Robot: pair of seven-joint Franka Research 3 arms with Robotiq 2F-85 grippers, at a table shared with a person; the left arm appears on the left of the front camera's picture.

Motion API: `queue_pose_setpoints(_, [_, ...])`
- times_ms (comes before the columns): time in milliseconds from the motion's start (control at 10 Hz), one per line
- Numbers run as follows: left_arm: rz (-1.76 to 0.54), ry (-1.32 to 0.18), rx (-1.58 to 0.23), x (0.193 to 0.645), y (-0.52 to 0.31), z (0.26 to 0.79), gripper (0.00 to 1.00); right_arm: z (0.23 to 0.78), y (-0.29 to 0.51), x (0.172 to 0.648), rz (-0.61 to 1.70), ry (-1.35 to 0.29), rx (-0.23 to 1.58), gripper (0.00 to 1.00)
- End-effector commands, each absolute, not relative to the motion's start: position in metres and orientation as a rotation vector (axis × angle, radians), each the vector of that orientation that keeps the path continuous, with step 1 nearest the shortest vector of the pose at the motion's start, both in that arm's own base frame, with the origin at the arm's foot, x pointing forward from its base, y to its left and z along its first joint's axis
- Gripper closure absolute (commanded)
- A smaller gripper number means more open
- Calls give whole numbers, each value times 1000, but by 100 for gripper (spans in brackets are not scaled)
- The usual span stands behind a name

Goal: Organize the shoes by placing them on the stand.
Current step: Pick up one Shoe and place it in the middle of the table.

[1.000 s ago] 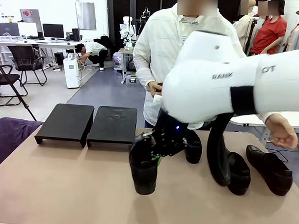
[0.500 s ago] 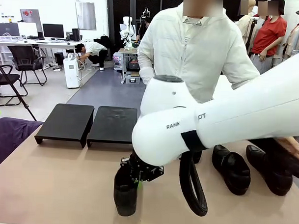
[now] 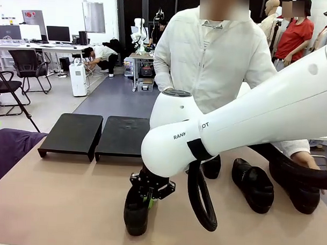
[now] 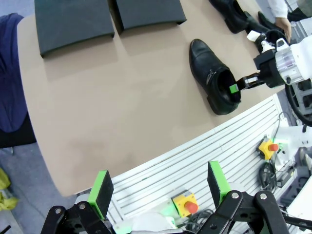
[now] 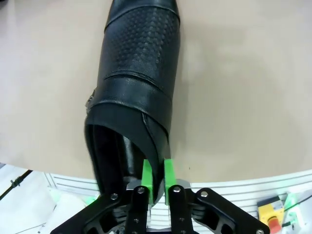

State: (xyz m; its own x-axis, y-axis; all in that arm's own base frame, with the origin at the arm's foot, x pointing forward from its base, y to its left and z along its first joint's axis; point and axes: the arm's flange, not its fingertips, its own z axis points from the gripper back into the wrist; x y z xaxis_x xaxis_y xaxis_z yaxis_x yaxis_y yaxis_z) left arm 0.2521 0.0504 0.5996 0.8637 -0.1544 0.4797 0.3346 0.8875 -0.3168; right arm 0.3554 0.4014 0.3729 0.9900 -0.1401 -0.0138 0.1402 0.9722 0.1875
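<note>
A black shoe (image 3: 136,213) rests on the tan table near its front edge, toe pointing toward the stand. My right gripper (image 3: 150,200) is shut on the side wall of this shoe's (image 5: 141,63) opening, one green pad inside and one outside (image 5: 157,183). The stand's two black trays (image 3: 74,133) (image 3: 124,134) sit empty at the far left. Three more shoes lie at the right: one (image 3: 252,185) in full view, another (image 3: 300,194) and a third (image 3: 211,167) partly behind my arm. My left gripper (image 4: 158,187) hangs open, high above the table's near edge, with the held shoe (image 4: 213,78) ahead of it to the right.
A person in a white jacket stands at the far side, one hand (image 3: 304,159) near the right shoes. A purple cloth (image 3: 9,149) lies off the table's left edge. Bare table (image 3: 69,194) stretches between the stand and the held shoe.
My right arm has carried the shoe left and toward the front edge and set it down on the table. The person's hand is still near the right shoes.
</note>
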Motion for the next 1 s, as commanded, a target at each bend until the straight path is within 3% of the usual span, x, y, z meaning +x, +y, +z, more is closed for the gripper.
queue_pose_setpoints(0, [-273,-464,-417,252,52,600,0,380,402,358,-107,7,223,0])
queue_pose_setpoints(500, [-273,-464,-417,252,52,600,0,412,376,353,-23,16,266,0])
queue_pose_setpoints(900, [-273,-464,-417,252,52,600,0,461,302,376,227,11,284,0])
